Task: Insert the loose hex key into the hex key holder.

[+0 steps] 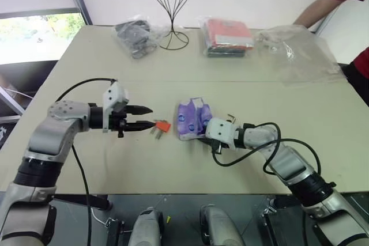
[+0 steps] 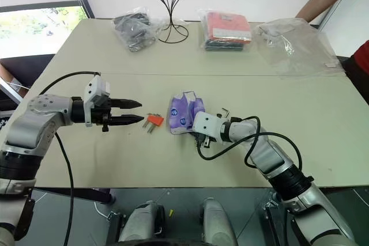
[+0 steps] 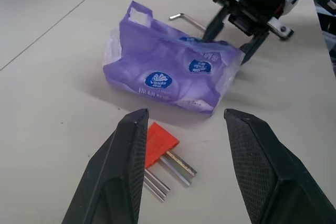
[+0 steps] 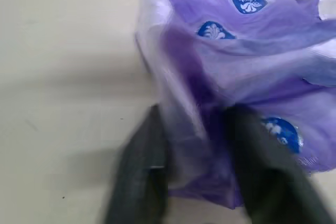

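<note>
The hex key holder [image 1: 162,126], a small orange-red block with short grey keys sticking out, lies on the table just past the tips of my left gripper [image 1: 151,116]. That gripper is open, and in the left wrist view the holder [image 3: 161,144] shows between the fingers, nearer the left one. The loose hex key [image 3: 186,19], a thin L-shaped rod, lies flat to the right of the purple-and-white packet [image 1: 193,118]. My right gripper [image 4: 197,129] is at the packet's other end, closing, with the crinkled packet between its blurred fingers.
At the table's far side stand a black wire stand [image 1: 171,4], a bag of dark parts [image 1: 135,37], a red-topped wrapped stack [image 1: 226,36] and a crumpled clear plastic bag [image 1: 297,53]. A person's arm [image 1: 323,4] reaches in at the far right.
</note>
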### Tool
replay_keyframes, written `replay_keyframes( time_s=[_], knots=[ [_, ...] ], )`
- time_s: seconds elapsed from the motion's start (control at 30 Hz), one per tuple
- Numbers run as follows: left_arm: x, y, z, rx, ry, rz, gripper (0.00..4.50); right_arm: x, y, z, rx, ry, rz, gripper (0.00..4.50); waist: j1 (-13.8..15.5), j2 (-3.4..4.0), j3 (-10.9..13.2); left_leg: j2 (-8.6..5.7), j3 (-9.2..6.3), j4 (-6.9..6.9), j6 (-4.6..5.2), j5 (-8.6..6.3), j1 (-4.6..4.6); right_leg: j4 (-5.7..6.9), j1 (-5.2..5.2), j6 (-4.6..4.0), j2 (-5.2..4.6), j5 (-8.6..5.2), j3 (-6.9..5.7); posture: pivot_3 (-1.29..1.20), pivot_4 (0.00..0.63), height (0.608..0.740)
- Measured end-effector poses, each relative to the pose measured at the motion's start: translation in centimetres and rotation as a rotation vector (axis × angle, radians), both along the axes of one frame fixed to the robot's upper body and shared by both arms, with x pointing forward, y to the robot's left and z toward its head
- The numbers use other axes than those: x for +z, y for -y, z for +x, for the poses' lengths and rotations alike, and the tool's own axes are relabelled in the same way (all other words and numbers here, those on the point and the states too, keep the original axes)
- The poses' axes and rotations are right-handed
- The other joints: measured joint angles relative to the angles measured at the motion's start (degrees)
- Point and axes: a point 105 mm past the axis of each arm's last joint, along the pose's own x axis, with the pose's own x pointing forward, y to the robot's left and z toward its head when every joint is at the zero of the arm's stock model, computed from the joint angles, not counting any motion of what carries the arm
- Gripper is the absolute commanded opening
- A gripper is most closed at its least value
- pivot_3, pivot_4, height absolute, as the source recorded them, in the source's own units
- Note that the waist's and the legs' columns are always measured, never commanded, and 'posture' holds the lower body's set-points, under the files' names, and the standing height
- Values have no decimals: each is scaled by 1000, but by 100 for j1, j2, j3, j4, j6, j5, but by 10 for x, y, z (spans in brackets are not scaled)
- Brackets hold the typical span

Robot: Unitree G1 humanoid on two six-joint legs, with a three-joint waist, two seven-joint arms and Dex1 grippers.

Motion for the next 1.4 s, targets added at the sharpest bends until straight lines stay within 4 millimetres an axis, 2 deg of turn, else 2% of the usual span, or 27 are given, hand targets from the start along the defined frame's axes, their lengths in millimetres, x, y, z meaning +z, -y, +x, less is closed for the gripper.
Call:
replay_keyframes(
  time_s=[0.2, 0.27, 0.33, 0.4, 0.47, 0.53, 0.57, 0.7, 0.8, 0.93, 1.1, 1.13, 1.23, 1.3, 1.37, 1.4],
  knots=[
    [-1, 0, 2, 19, 4, -11, 2381, 2, 0, 3, -24, 15, 5, 28, 11, 0, 0, 0, 0, 1, -2, 1, 7, 7, 4, 0, 0, 0, 1, 0, 150, 739],
    [-1, 2, 2, 18, 4, -21, 2381, 10, 9, 10, -87, 48, 17, 28, 17, 1, 0, 0, 1, 1, -2, 2, 4, 6, 3, 0, 0, 0, 1, 0, 150, 739],
    [-2, 0, 4, 28, 1, -24, 2381, 35, 34, 26, -242, 133, 33, 28, 37, 3, 2, -2, 2, 2, -3, 2, -1, 5, 0, 0, -4, 0, 1, 0, 150, 739],
    [-3, -2, 6, 42, -4, -28, 2381, 72, 75, 40, -439, 247, 34, 28, 54, 5, 3, -4, 3, 2, -5, 3, -5, 3, -1, 0, -7, 0, 1, 0, 150, 739],
    [-3, -5, 8, 57, -7, -33, 2381, 109, 119, 41, -646, 357, 43, 28, 69, 4, 2, -3, 3, 0, -6, 3, -6, -4, 0, -1, -7, 0, 1, 0, 150, 739],
    [-4, -4, 9, 62, -9, -42, 2381, 125, 148, 35, -801, 395, 51, 28, 56, 2, 1, -2, 2, -5, -5, 2, -4, -5, 0, -1, -5, 0, 0, 0, 150, 739],
    [-5, -1, 9, 56, -10, -53, 2381, 125, 160, 31, -875, 393, 48, 28, 45, 1, 0, -2, 2, -7, -5, 2, -4, -5, -1, -1, -4, 0, 0, 0, 150, 739],
    [-6, 9, 12, 39, -13, -85, 2381, 89, 194, 19, -1081, 307, -34, 28, 23, 2, 1, -3, 1, -2, -5, 3, -4, -2, -1, -1, -3, 0, 1, 0, 150, 739],
    [-2, 12, 15, 36, 0, -92, 2381, 82, 217, 13, -1194, 312, -66, 28, -8, 3, 1, -4, 5, 0, -5, 3, 2, -1, 1, -1, -3, 1, 8, 0, 150, 739],
    [-5, 14, 15, 33, -6, -89, 2381, 82, 229, 11, -1249, 318, -44, 1580, -15, 3, 1, -3, 2, -4, -5, 3, 3, 0, 1, 0, 2, 0, 8, 0, 150, 739],
    [-4, 15, 18, 27, -3, -90, 2381, 74, 227, 10, -1235, 295, -39, 4261, 7, 3, 1, -4, 1, -3, -5, 3, 1, -1, 1, 1, 0, 0, 8, 0, 150, 739],
    [-3, 15, 18, 27, 0, -88, 2381, 73, 228, 9, -1234, 292, -46, 4426, 15, 3, 1, -4, 1, -2, -5, 3, 1, -1, 3, 1, -1, 0, 8, 0, 150, 739],
    [-4, 15, 18, 27, 0, -85, 2381, 72, 232, 4, -1223, 279, -85, 4426, 23, 3, 1, -5, 1, -2, -5, 3, 0, -3, 4, 1, -2, 0, 8, 0, 150, 739],
    [-6, 13, 20, 35, -10, -82, 2381, 81, 231, 0, -1180, 281, -89, 4426, 16, 4, 1, -5, 1, -2, -5, 3, 0, -3, 3, 2, -2, 0, 8, 0, 150, 739],
    [-8, 10, 22, 44, -20, -80, 2381, 95, 214, -2, -1064, 256, -12, 4426, -5, 5, 2, -4, 0, -3, -4, 3, 4, -1, 3, 2, 2, 0, 9, 0, 150, 739],
    [-8, 9, 24, 52, -23, -80, 2381, 107, 197, -6, -960, 238, 48, 4426, -13, 5, 2, -1, -5, -4, -4, 3, 5, 2, 3, 3, 7, 0, 8, 0, 150, 739]
  ],
)
